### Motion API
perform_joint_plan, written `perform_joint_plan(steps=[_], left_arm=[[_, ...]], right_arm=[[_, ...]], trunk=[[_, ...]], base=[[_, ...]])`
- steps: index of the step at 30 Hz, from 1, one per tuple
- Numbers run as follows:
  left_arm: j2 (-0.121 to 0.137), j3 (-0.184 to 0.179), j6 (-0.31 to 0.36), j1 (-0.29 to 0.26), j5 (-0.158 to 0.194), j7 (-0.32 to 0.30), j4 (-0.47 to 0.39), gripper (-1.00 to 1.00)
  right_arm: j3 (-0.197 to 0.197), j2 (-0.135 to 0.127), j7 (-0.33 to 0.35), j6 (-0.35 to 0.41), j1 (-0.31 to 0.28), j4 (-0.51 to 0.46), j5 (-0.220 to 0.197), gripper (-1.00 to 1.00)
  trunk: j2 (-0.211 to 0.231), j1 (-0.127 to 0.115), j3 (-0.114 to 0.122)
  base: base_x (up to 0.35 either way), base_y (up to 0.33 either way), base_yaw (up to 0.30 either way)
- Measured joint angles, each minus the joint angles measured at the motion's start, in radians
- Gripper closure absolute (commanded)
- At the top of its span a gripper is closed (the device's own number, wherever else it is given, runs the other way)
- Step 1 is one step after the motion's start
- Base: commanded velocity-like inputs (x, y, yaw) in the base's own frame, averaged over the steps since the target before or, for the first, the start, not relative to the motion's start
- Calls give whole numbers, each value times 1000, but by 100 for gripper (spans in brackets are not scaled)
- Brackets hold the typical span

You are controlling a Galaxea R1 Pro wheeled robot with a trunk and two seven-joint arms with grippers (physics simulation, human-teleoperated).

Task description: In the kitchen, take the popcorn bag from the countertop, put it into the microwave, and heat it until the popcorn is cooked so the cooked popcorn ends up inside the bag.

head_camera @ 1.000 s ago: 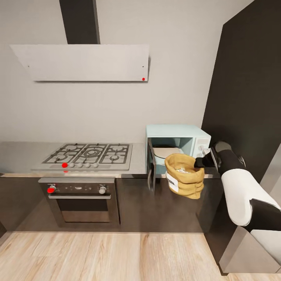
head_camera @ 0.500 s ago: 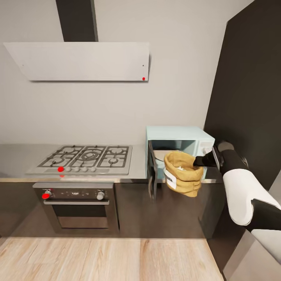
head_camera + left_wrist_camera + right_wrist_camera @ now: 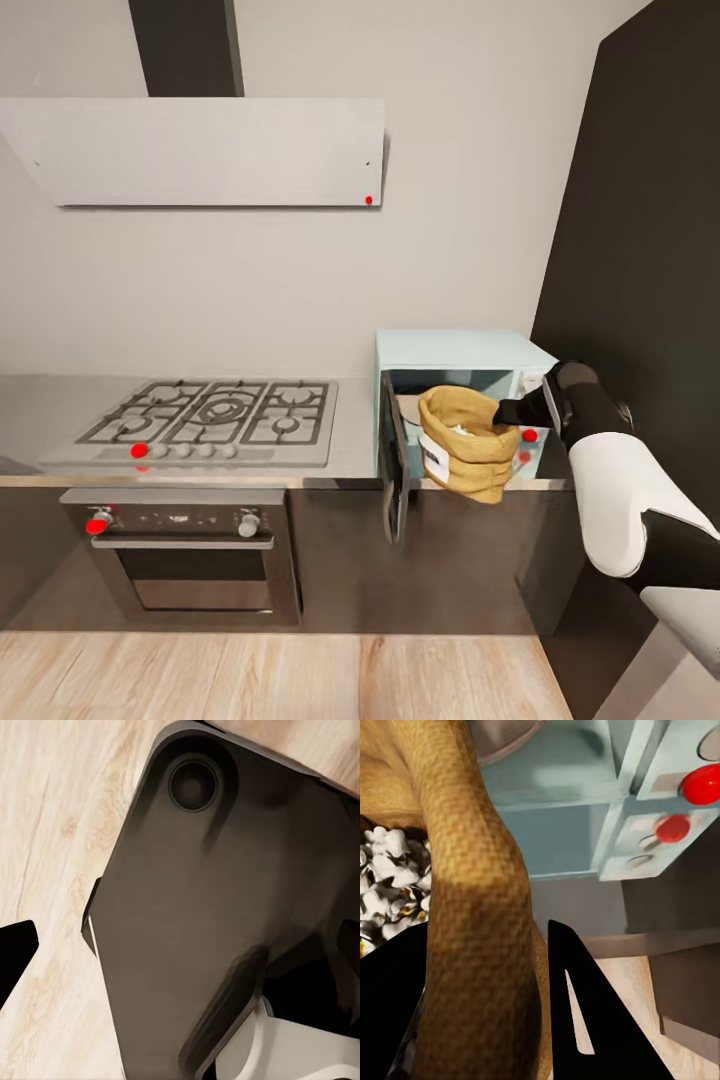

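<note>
One popcorn bag (image 3: pixel 468 444) hangs at the open mouth of the single mint-blue microwave (image 3: pixel 462 353), its rolled rim pinched between the two black fingers of the right gripper (image 3: pixel 512 414). The sack is clear of the countertop (image 3: pixel 352 440), tilted slightly, its white label facing the swung-out dark glass door (image 3: pixel 393 455). In the right wrist view the gripper (image 3: pixel 484 1001) straddles the burlap rim, one finger (image 3: pixel 589 1012) outside the bag (image 3: pixel 472 915) and one inside, beside pale popcorn (image 3: pixel 386 889) at the top. One red light glows on the microwave's control panel. To the left sit one five-burner gas hob (image 3: pixel 205 418) and one steel oven (image 3: pixel 185 550). The left gripper's state cannot be told; its wrist view faces a dark robot panel (image 3: pixel 217 915) over wood floor (image 3: pixel 45 817).
</note>
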Motion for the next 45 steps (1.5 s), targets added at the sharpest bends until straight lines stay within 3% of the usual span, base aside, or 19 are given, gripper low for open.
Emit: perform_joint_plan(steps=[5, 36, 45], left_arm=[[6, 2, 0, 0, 2, -3, 0, -100], [7, 0, 0, 0, -1, -5, 0, -100], [8, 0, 0, 0, -1, -6, 0, -100]], right_arm=[[-26, 6, -8, 0, 8, 17, 1, 100], [-21, -4, 0, 0, 9, 37, 6, 100], [-21, -36, 3, 0, 9, 18, 11, 100]], trunk=[[0, 0, 0], [0, 0, 0], [0, 0, 0]], base=[[1, 0, 0], [107, 0, 0], [0, 0, 0]])
